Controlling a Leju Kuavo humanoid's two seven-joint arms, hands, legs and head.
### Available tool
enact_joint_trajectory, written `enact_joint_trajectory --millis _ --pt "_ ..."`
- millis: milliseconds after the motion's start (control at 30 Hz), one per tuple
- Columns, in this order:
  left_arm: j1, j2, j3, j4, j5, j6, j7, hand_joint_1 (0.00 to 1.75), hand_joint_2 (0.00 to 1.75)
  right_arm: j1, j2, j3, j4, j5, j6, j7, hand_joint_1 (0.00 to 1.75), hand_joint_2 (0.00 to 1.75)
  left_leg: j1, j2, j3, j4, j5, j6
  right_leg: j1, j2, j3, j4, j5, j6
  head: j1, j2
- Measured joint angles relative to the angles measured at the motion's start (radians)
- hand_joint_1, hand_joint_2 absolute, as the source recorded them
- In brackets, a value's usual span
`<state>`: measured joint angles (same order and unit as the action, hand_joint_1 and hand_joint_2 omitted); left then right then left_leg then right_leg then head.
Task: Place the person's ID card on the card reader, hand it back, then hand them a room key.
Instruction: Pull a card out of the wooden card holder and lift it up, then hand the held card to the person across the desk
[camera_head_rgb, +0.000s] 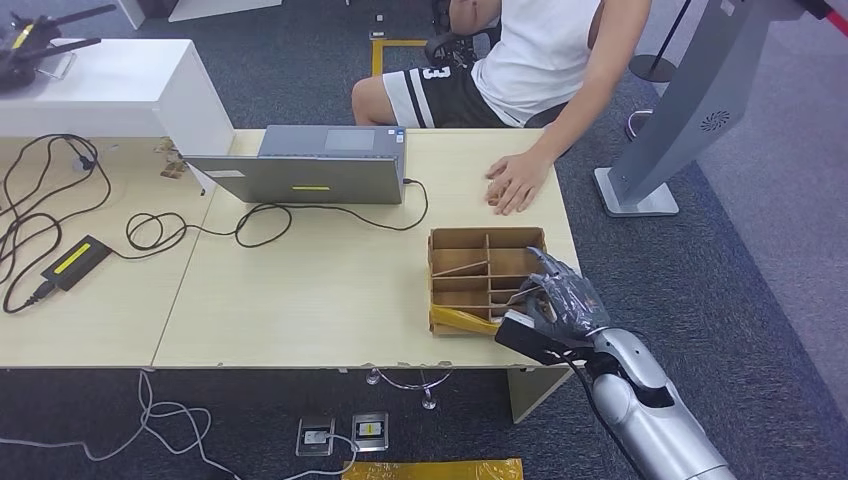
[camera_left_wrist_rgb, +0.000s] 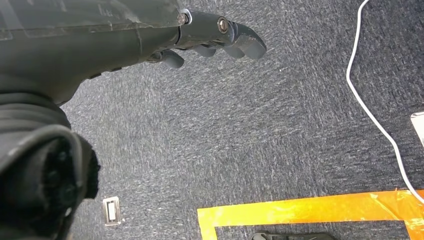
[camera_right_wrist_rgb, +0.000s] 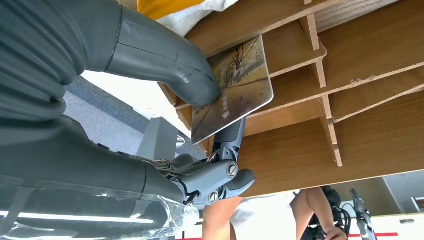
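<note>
While a thin, glossy card (camera_right_wrist_rgb: 235, 90) printed with a tree scene is pinched between thumb and fingers of the right hand (camera_head_rgb: 556, 297), it is held over the divided wooden tray (camera_head_rgb: 446, 242) at the table's (camera_head_rgb: 330, 300) right front corner. Slippage is judged likely: a smooth card face against rounded grey rubbery pads. Snagging on the tray's thin partitions is also possible. The left hand (camera_left_wrist_rgb: 210, 37) hangs over rough carpet, fingers loosely apart, nothing held. The person's hand (camera_head_rgb: 518, 182) rests at the table's far right edge.
</note>
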<state>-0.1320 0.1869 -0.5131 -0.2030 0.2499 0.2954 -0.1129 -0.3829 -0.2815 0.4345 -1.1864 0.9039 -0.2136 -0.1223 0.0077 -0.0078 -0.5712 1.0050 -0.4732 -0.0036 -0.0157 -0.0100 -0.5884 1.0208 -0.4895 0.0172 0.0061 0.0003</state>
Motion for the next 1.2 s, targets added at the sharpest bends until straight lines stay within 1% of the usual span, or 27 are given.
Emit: enact_joint_trajectory --millis 333,467,567,700,800,1067,1200 --pt "0.0 0.003 -0.006 0.0 0.0 -0.001 0.0 0.0 0.0 -0.002 0.002 -0.002 0.0 -0.006 -0.008 -0.001 1.75 1.75 0.0 0.0 0.0 0.0 0.0 0.0 0.0 0.0 0.0 0.0 0.0 0.0 0.0 0.0" --pt "0.0 0.003 -0.006 0.0 0.0 -0.001 -0.002 0.0 0.0 -0.025 0.003 -0.019 0.0 -0.017 -0.03 -0.009 1.75 1.75 0.0 0.0 0.0 0.0 0.0 0.0 0.0 0.0 0.0 0.0 0.0 0.0 0.0 0.0" --pt "0.0 0.003 -0.006 0.0 -0.004 -0.001 -0.008 0.0 0.0 -0.08 -0.001 -0.042 -0.001 -0.018 -0.047 -0.023 1.75 1.75 0.0 0.001 0.0 0.0 0.0 0.0 0.0 0.001 0.0 0.0 0.001 0.0 0.0 0.0" --pt "0.0 0.003 -0.013 0.0 -0.011 -0.001 -0.012 0.0 0.0 -0.196 -0.015 -0.084 -0.001 -0.025 -0.041 -0.05 1.75 1.75 -0.001 0.001 0.0 0.0 0.001 0.0 -0.001 0.001 0.0 0.0 0.001 0.001 0.0 0.0" --pt "0.0 0.002 -0.016 0.0 -0.014 -0.001 -0.013 0.0 0.0 -0.263 -0.024 -0.106 -0.001 -0.026 -0.032 -0.06 1.75 1.75 -0.001 0.001 0.0 0.0 0.001 0.0 -0.001 0.001 0.0 0.0 0.001 0.001 0.0 0.0" --pt "-0.001 0.002 -0.028 0.0 -0.022 -0.007 -0.016 0.0 0.0 -0.357 -0.034 -0.129 0.002 -0.024 -0.014 -0.081 1.75 1.75 -0.001 0.001 0.0 0.0 0.0 0.0 -0.001 0.001 0.0 0.0 0.001 0.001 0.0 0.0" --pt "-0.001 0.002 -0.032 0.0 -0.031 -0.014 -0.021 0.0 0.0 -0.402 -0.032 -0.127 0.031 -0.032 -0.005 -0.11 1.75 1.75 -0.001 0.001 -0.001 0.0 0.0 0.0 -0.001 0.001 0.0 0.0 0.001 0.001 0.0 0.0"
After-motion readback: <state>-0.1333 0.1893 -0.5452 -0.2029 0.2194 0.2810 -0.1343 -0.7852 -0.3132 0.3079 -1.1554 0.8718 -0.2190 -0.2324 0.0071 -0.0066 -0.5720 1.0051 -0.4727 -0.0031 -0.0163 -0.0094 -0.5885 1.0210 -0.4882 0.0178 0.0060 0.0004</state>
